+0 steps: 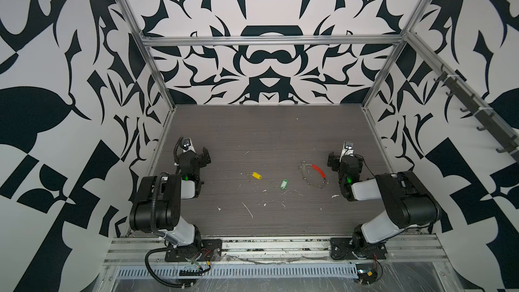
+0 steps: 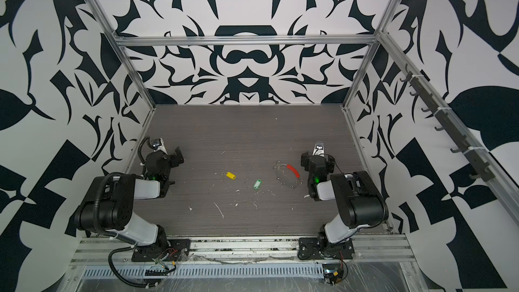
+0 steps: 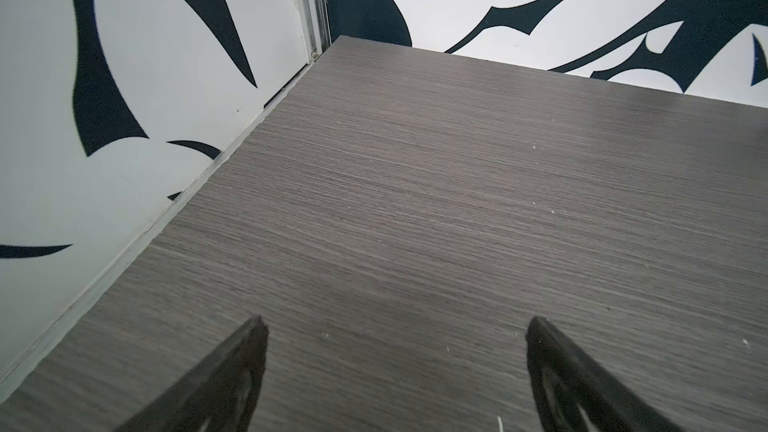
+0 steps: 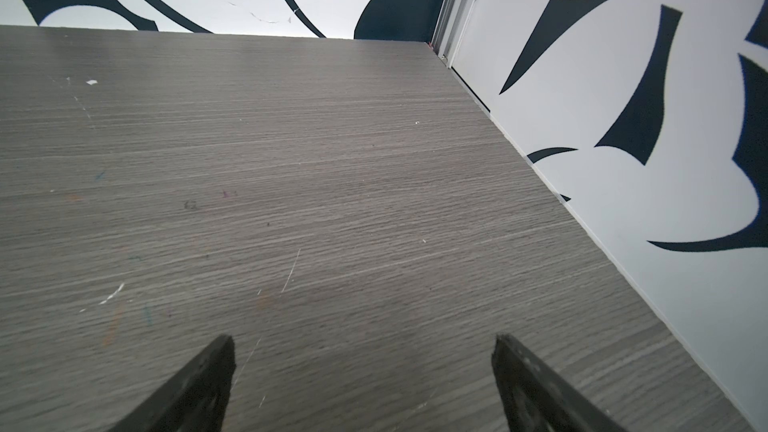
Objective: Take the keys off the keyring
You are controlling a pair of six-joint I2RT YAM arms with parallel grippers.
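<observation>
In both top views the keyring (image 1: 319, 170) (image 2: 293, 170), a thin silver wire loop with a red sleeve, lies flat on the table right of centre. The yellow-tagged key (image 1: 256, 175) (image 2: 230, 175) lies left of centre, and the green-tagged key (image 1: 284, 184) (image 2: 257, 184) lies between it and the loop; both are apart from the loop. My left gripper (image 1: 207, 156) (image 2: 178, 155) (image 3: 395, 326) stands open at the left wall, far from the keys. My right gripper (image 1: 331, 161) (image 2: 304, 161) (image 4: 363, 342) stands open just right of the red sleeve. Neither wrist view shows keys or keyring.
The grey wood-grain table (image 1: 269, 130) carries small white scraps (image 1: 248, 210) toward the front. Patterned walls with aluminium posts (image 1: 160, 80) close in the left, right and back. A metal rail (image 1: 275, 244) with both arm bases runs along the front edge.
</observation>
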